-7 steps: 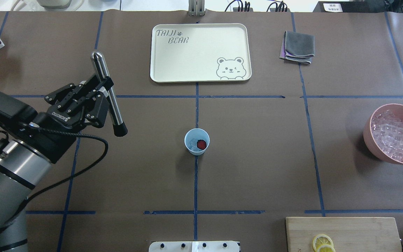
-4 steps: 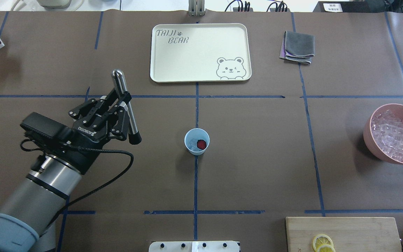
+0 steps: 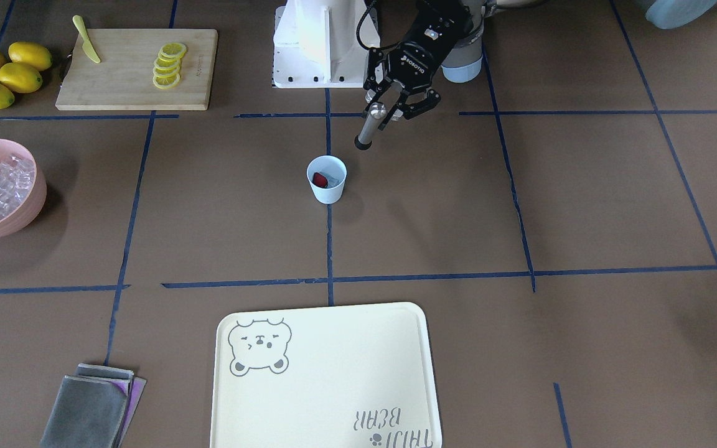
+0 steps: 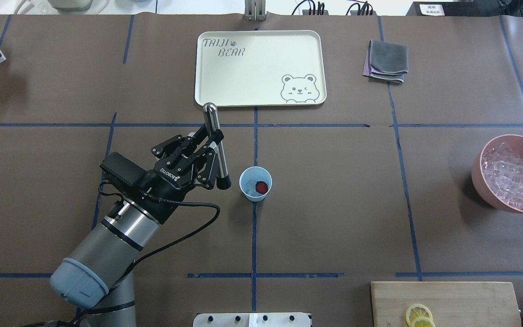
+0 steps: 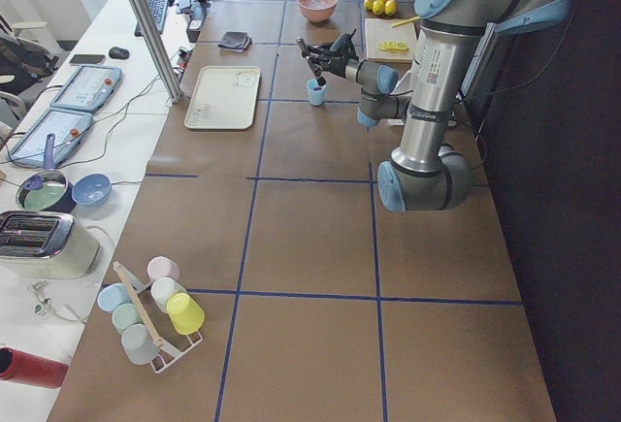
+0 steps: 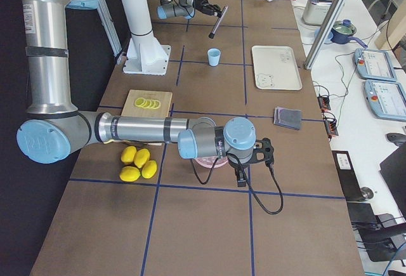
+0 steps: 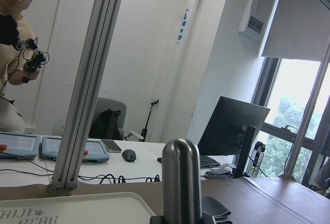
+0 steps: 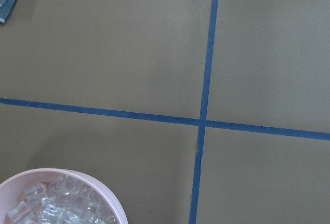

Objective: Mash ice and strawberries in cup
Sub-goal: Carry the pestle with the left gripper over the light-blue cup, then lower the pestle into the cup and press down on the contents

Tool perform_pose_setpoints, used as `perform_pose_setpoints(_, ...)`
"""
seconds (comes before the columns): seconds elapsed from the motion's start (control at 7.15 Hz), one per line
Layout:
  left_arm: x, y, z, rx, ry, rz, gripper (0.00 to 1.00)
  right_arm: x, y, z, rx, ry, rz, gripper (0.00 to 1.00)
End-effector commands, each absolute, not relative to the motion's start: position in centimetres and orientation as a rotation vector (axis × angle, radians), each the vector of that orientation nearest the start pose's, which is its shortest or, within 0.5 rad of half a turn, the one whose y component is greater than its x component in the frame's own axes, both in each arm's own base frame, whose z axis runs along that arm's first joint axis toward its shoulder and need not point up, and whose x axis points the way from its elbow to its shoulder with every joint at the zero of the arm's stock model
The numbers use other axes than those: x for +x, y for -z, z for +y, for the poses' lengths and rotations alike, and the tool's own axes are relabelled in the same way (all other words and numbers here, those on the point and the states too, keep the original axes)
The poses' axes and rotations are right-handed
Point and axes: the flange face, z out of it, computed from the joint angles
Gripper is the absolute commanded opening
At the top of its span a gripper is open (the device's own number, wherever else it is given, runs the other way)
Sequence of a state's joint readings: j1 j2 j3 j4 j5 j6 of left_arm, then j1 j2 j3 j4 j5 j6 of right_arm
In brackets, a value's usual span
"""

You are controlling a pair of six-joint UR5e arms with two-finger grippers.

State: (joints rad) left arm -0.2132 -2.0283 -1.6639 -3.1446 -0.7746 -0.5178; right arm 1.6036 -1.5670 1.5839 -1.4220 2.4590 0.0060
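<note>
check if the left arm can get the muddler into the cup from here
Probably yes. The left gripper holds the muddler tilted above the table, to one side of the cup. The cup's mouth is open and nothing stands between them; only the strawberry and ice lie inside.

We find open table point(image 4: 334, 218) on the cup's point(image 4: 255, 184) right and robot-facing sides, and its mouth uncovered above. Just beside its left rim hangs the metal pestle point(image 4: 211, 120), clamped in the left gripper point(image 4: 215, 154); the tray point(image 4: 252, 68) lies well beyond.
</note>
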Motion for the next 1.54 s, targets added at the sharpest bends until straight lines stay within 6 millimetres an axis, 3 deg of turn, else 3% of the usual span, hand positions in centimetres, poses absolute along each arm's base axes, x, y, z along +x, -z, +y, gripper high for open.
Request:
perform_pose_setpoints(0.0, 49.5, -20.0, -31.7, 1.501, 0.307, 1.285, 0.00, 7.2, -62.8, -50.0, 0.163, 0.036, -0.884, 1.00)
perform_pose_setpoints(0.28, 50.5, -20.6, -32.0, 1.498, 0.296, 1.268, 0.00, 7.2, -62.7, -50.0, 0.165, 0.038, -0.882, 1.00)
perform_pose_setpoints(0.42, 51.4, -19.9, -32.3, 1.499, 0.304, 1.264, 0.00, 7.2, -62.8, -50.0, 0.164, 0.038, -0.882, 1.00)
perform_pose_setpoints(0.98, 53.8, -22.7, -32.8, 1.492, 0.295, 1.239, 0.00, 7.2, -62.7, -50.0, 0.167, 0.039, -0.882, 1.00)
perform_pose_setpoints(1.4, 55.3, -21.8, -33.0, 1.492, 0.311, 1.230, 0.00, 7.2, -62.7, -50.0, 0.165, 0.038, -0.882, 1.00)
